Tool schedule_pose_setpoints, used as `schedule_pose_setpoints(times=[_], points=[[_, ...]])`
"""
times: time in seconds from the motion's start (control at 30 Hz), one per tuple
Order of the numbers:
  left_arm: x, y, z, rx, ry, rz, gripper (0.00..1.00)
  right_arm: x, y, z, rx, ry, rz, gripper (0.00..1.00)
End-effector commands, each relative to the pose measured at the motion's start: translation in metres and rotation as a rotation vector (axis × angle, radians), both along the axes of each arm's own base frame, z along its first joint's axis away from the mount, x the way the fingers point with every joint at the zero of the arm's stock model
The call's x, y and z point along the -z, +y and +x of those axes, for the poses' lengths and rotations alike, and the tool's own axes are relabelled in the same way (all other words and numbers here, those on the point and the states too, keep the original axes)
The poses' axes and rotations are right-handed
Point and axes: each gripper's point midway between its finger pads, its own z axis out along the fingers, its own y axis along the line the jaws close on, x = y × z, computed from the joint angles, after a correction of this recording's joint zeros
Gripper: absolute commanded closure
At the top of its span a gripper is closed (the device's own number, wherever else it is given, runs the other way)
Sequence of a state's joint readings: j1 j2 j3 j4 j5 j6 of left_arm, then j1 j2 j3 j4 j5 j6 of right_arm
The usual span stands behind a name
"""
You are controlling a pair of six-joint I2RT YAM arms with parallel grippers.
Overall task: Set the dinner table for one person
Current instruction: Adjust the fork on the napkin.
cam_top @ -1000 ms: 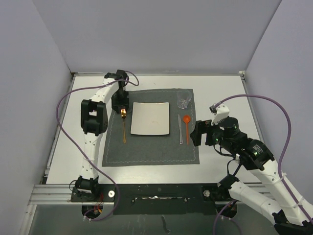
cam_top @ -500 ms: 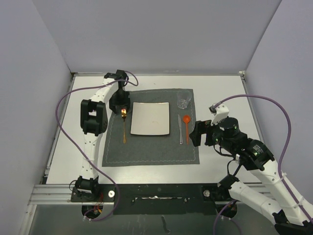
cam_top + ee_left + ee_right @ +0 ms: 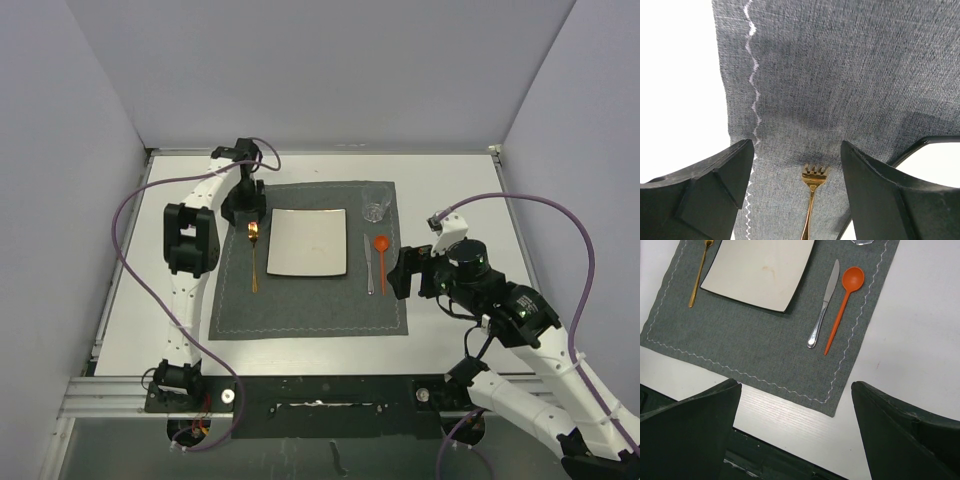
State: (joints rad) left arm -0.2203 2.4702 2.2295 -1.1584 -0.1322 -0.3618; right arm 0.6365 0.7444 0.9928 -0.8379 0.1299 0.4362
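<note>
the left hand [image 3: 796,150] hangs over the far-left part of the placemat [image 3: 840,75], fingers spread, nothing pinched. the gold fork [image 3: 812,200] lies flat just below it. danger here: a dip or sideways swing on the way out could clip the tines, skewing the fork or rucking the cloth. the right hand [image 3: 795,387] gapes wide and empty near the mat's right edge. a low sweep from there might nudge the orange spoon [image 3: 844,307] or the knife [image 3: 825,305], and the glass [image 3: 375,205] at the far corner would tip easily. plate [image 3: 308,243] sits centred. the desk [image 3: 440,175] lies under it all, directly ahead of both arm bases: broad, flat, white, rectangular, with a black rail along its near edge.
</note>
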Motion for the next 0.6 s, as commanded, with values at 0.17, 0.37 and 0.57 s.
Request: schedule_pose_setpoints(times=[0.17, 0.37, 0.57], points=[[-0.068, 0.015, 0.044, -0.056, -0.23, 0.013, 0.4, -0.022, 0.008, 0.009, 0.004, -0.062, 0.051, 0.02], [-0.053, 0.014, 0.055, -0.059, -0.242, 0.006, 0.57, -0.018, 0.002, 0.015, 0.036, -0.068, 0.017, 0.02], [-0.033, 0.014, 0.058, -0.055, -0.2, -0.002, 0.61, -0.02, -0.011, 0.024, 0.098, -0.104, -0.041, 0.02]])
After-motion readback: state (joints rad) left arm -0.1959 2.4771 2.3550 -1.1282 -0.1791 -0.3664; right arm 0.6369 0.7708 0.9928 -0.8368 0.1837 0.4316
